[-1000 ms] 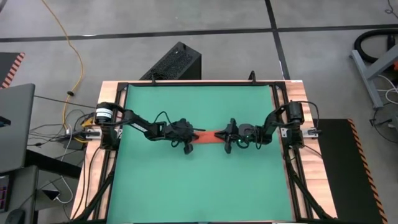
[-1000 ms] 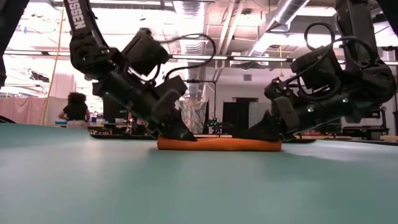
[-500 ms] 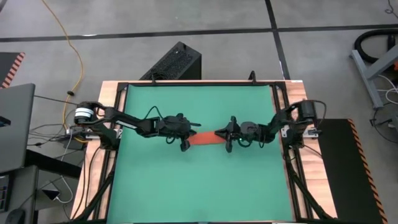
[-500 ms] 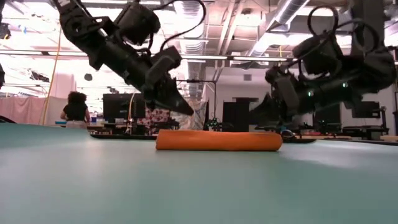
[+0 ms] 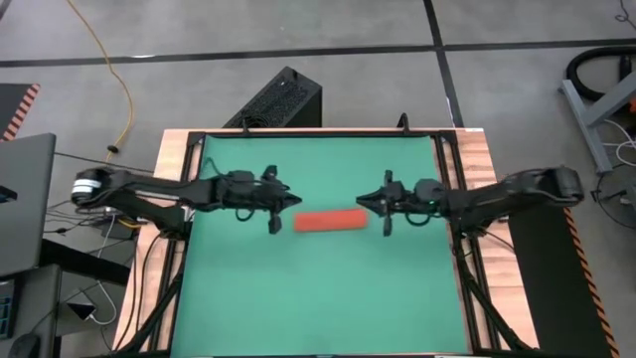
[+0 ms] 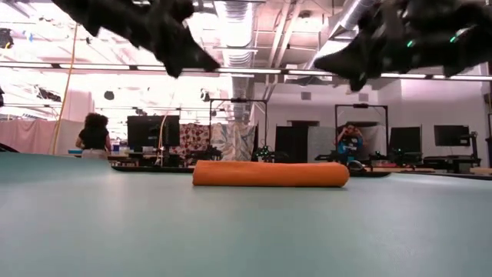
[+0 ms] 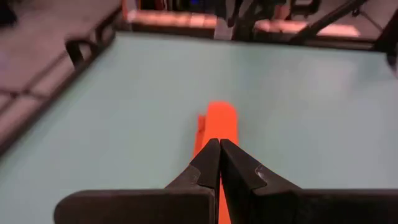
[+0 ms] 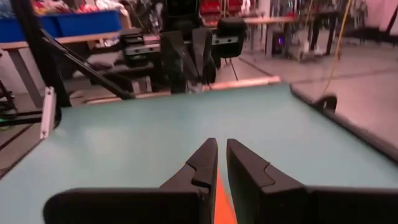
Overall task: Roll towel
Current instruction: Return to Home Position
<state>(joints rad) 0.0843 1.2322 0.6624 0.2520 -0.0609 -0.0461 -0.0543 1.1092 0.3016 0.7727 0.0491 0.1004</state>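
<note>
Overhead and level views of the green mat covering the surface. The towel, orange-red, lay rolled into a tight cylinder near the middle of the mat, its long axis running from one arm toward the other. In the low view the towel rested flat on the mat with both ends free.

The left gripper hung in the air just off the roll's left end, touching nothing; its jaws were pressed together, tip against tip, as the left wrist view showed, with the towel lying on the mat beyond them. The right gripper hung likewise off the roll's right end, apart from the cloth; its jaws stood all but together, only a thin slit between them, and a sliver of the towel showed through that slit.

In the low view the left gripper and the right gripper were both high above the roll. Two people appeared in the room behind the surface.
</note>
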